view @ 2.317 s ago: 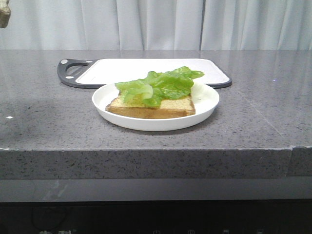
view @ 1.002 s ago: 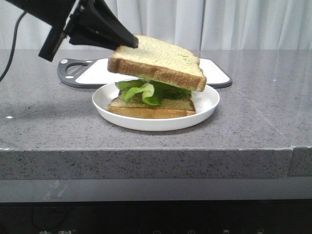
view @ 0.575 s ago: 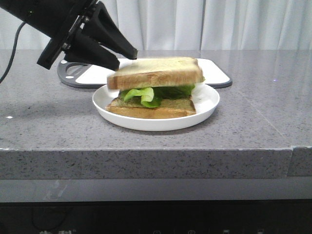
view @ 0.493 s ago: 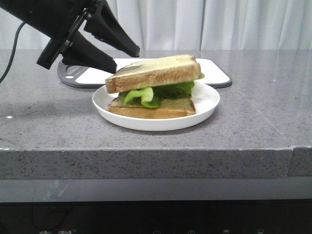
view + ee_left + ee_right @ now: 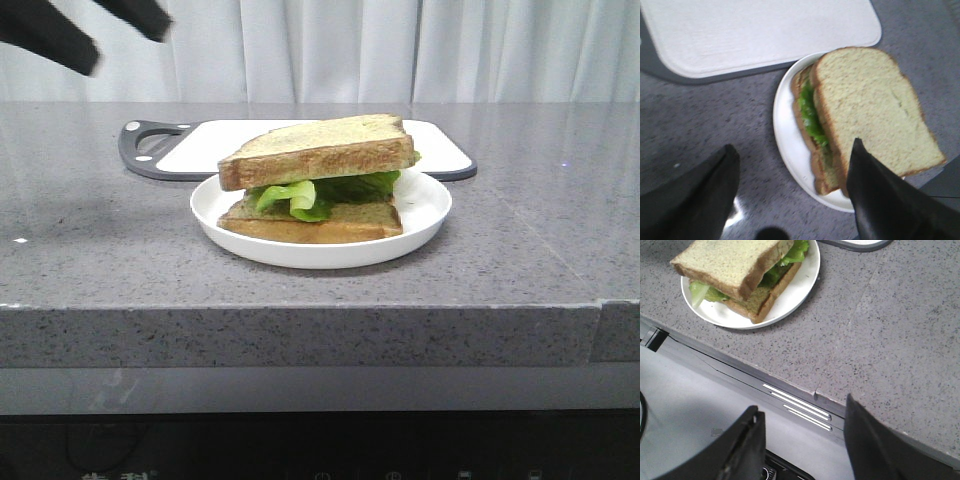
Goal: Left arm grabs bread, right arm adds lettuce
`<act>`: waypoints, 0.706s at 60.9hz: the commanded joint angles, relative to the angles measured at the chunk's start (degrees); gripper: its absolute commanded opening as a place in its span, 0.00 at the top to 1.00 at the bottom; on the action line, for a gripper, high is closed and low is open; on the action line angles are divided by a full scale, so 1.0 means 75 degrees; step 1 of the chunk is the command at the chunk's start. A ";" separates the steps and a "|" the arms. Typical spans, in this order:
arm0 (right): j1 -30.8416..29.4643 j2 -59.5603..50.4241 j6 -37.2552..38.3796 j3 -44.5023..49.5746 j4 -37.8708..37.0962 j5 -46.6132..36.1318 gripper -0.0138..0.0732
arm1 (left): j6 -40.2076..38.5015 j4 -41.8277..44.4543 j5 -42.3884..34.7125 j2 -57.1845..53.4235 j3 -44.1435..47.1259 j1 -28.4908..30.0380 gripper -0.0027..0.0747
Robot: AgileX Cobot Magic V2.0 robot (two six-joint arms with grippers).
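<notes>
- Pale, speckled and brown-crusted, the thick square bread slice (image 5: 318, 150) now lies free on top of the stack; half a second ago the left arm's black wedge-shaped gripper (image 5: 790, 200) was right at its left edge, and a second ago it carried the slice tilted in the air above the plate.
- Bright green ruffled lettuce (image 5: 300, 193) sits pressed between that slice and the thinner golden bottom slice (image 5: 310, 222), all inside the round white plate (image 5: 425, 215) just in front of the white cutting board with a dark grey handle (image 5: 200, 145).
- Black fingers of the left gripper have let go and stand spread and empty; in the front view it has pulled back to the upper left corner, well apart from the bread.
- Right arm's black gripper (image 5: 802, 445) hangs off the grey stone counter's (image 5: 520, 230) front edge, fingers parted, holding nothing.
- Judged from this, both steps look done: the top slice leans slightly, higher at the right, yet rests settled on the leaf.
</notes>
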 commanded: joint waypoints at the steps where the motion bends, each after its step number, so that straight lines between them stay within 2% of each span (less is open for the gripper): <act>1: -0.0013 -0.0021 -0.0005 -0.0197 0.0099 -0.0351 0.40 | -0.0964 0.1188 0.0083 -0.0822 -0.0252 -0.0037 0.37; 9: -0.0013 -0.0021 -0.0005 -0.0197 0.0099 -0.0351 0.40 | -0.1849 0.2503 0.0554 -0.1634 -0.0011 -0.0240 0.37; 21: -0.0013 -0.0021 -0.0005 -0.0197 0.0099 -0.0351 0.40 | -0.3109 0.4049 0.0416 -0.3020 0.0951 -0.0525 0.37; 30: -0.0013 -0.0021 -0.0005 -0.0197 0.0099 -0.0351 0.40 | -0.3537 0.4468 0.0374 -0.4003 0.1810 -0.0525 0.37; 43: -0.0013 -0.0021 -0.0005 -0.0197 0.0099 -0.0351 0.40 | -0.3549 0.4481 -0.0413 -0.5428 0.3093 -0.0525 0.37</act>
